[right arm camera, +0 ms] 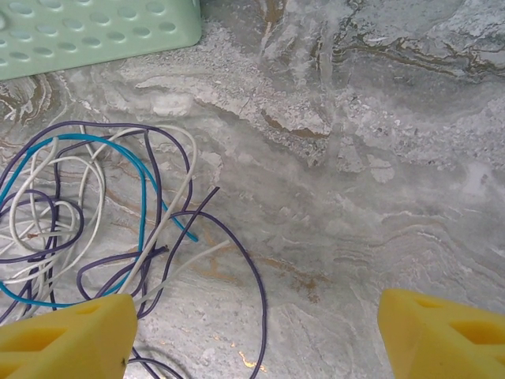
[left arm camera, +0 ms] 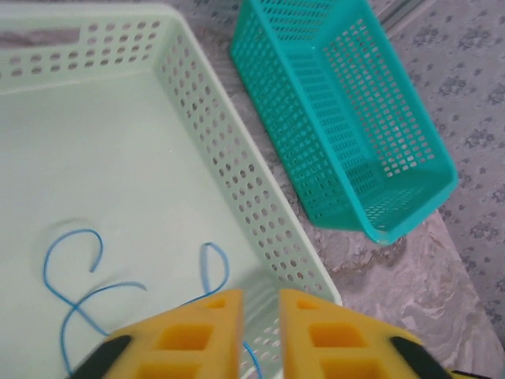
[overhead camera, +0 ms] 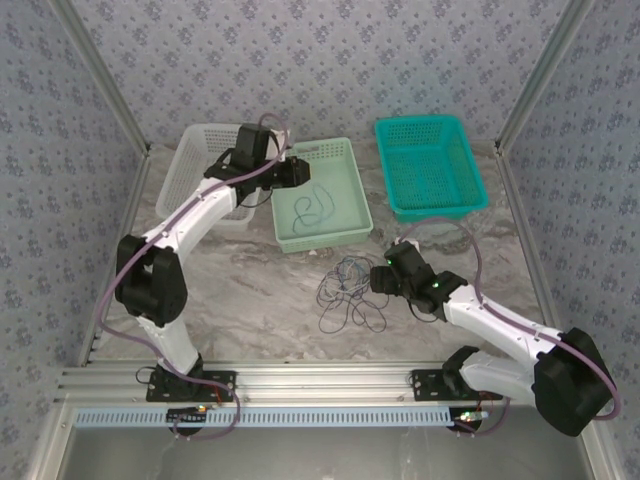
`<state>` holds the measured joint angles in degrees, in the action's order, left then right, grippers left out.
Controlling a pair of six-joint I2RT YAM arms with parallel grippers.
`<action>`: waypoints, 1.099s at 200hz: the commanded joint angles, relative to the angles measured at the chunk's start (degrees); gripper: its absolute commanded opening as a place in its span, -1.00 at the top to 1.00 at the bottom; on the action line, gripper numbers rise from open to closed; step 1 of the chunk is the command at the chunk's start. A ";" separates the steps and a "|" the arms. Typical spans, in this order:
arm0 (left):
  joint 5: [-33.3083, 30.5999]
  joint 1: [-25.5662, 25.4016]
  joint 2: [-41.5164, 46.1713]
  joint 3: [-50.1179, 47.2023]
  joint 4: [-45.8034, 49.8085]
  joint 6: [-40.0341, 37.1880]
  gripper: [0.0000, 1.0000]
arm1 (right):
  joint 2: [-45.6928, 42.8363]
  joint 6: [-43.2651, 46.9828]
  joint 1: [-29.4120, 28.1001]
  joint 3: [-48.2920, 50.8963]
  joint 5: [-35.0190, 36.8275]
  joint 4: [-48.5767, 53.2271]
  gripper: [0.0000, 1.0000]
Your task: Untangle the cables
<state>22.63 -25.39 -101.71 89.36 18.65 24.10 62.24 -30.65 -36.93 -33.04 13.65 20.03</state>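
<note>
A loose knot of thin purplish-grey, teal-blue and white cables (right arm camera: 95,213) lies on the grey marbled table (right arm camera: 379,158). Its loops cross over one another, and one purple strand arcs out toward the bare stone on the right. A separate thin blue cable (left arm camera: 102,289) lies curled on the floor of the pale green perforated plastic basket (left arm camera: 229,174), well apart from the knot (its curls cross no other wire).

The left claw (left arm camera: 260,294) hangs over that basket near its left wall, fingers parted by a narrow gap and gripping nothing. The right claw (right arm camera: 256,304) hovers at the knot's edge, spread wide and empty.

The teal mesh plastic basket (left arm camera: 339,118) stands near the green basket's wall with a strip of table between them. Open table stretches right of the knot.
</note>
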 commanded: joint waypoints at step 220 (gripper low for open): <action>-1.89 -21.61 25.44 -37.93 3.86 -9.86 -0.13 | 7.40 -1.68 2.13 -4.54 -2.63 -3.87 -0.62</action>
<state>18.22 -45.76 -76.79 55.16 25.34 12.51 69.60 -30.92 -35.00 -36.16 9.63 15.59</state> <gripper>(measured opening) 0.584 0.810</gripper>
